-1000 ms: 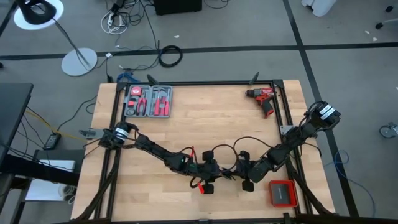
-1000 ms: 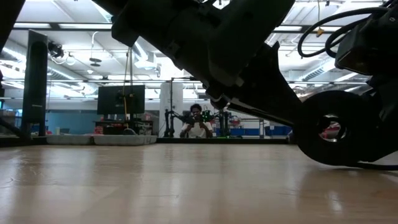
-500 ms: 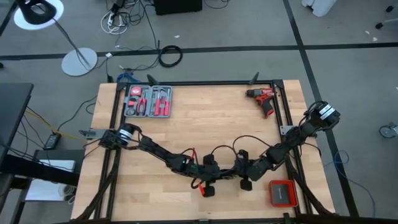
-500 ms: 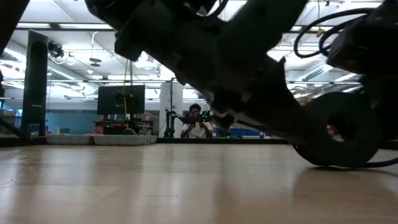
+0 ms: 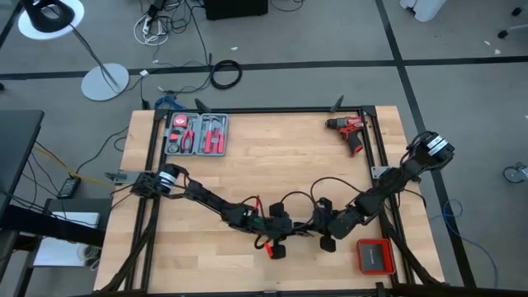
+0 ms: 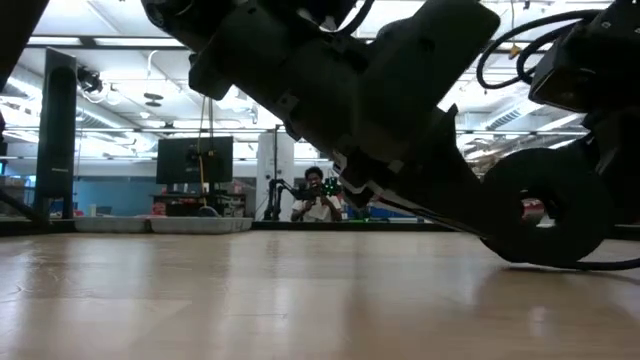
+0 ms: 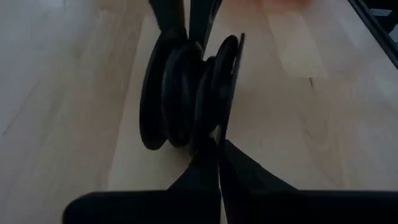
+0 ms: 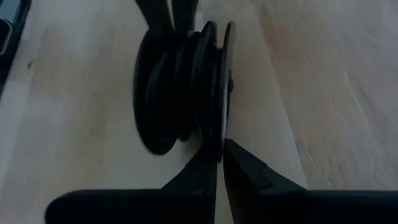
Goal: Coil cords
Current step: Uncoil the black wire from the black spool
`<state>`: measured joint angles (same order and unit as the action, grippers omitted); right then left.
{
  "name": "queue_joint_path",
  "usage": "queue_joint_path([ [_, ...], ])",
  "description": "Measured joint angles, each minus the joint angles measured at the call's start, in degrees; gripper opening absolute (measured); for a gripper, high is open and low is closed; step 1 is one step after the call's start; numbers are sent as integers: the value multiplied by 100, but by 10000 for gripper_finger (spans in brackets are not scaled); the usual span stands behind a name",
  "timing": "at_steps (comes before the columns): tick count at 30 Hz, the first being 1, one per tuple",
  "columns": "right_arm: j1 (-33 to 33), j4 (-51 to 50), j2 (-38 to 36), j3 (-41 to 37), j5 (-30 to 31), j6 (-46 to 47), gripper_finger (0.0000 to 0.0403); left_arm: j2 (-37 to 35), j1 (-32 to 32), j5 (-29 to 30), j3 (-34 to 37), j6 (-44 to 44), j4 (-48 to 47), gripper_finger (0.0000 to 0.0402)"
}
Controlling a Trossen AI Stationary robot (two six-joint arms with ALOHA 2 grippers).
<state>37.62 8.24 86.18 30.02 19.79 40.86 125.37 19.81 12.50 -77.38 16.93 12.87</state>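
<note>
Pliers (image 5: pixel 198 136) in open tool case (image 5: pixel 195 122)

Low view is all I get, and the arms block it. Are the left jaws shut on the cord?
Observer: Yes. In the left wrist view the left gripper is pinched shut on one loop of the cord, whose loops stand on edge on the table.
Operator: Right side?
Observer: The right wrist view shows the right gripper closed on a loop too, as far as I can tell.
Operator: Where's the drill?
Observer: In the high view the red drill lies near the table's far right corner, well apart from both arms.
</note>
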Motion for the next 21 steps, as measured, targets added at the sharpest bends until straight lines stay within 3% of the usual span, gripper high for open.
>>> queue_joint_path([
  [13, 453, -1394, -786, 9, 525, 604, 25, -408, 12, 334, -174, -175, -973, 0],
  [21, 948, -1240, -812, 4, 1410, 1160, 25, -637, 175, 515, -615, -368, -1873, 0],
])
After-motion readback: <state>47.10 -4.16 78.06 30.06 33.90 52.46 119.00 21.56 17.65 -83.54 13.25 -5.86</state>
